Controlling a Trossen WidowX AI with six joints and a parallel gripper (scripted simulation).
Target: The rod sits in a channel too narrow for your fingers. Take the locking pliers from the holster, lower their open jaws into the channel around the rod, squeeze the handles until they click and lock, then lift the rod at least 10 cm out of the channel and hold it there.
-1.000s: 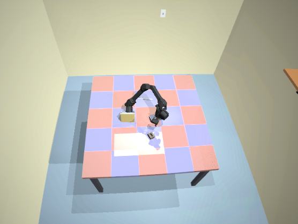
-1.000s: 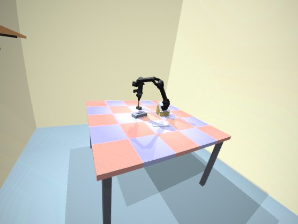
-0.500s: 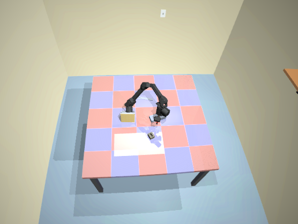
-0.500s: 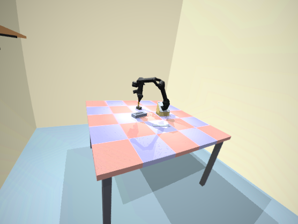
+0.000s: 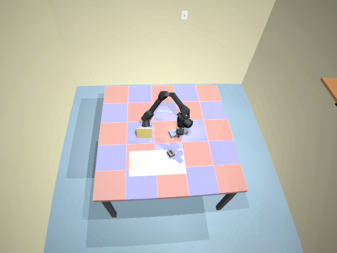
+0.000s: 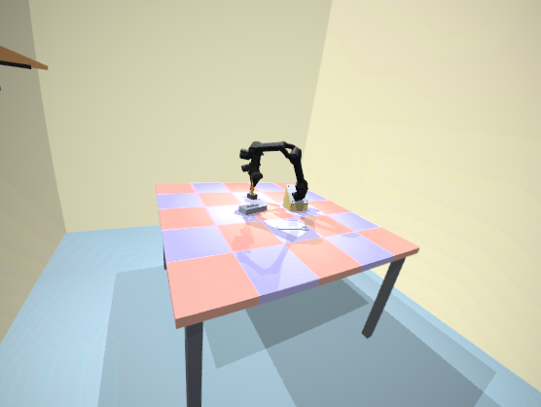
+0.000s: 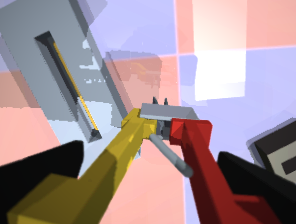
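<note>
While pincer (image 5: 180, 131) (image 6: 253, 180) (image 7: 150, 154) grips locking pliers (image 5: 178, 136) (image 6: 252, 189) (image 7: 198, 162) across yellow and red handles, keep your hold low and even; they look stiff, perhaps slick. Squeeze late: early pressure could lock them. Beyond, rod (image 7: 78, 90) lies in slot of grey block (image 5: 171, 135) (image 6: 250, 210) (image 7: 30, 55); likely light, rigid. Bite near its middle for balance, judging slip by eye.

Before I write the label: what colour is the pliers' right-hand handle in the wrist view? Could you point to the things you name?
Red (image 7: 199, 172), clearest in the wrist view.
</note>
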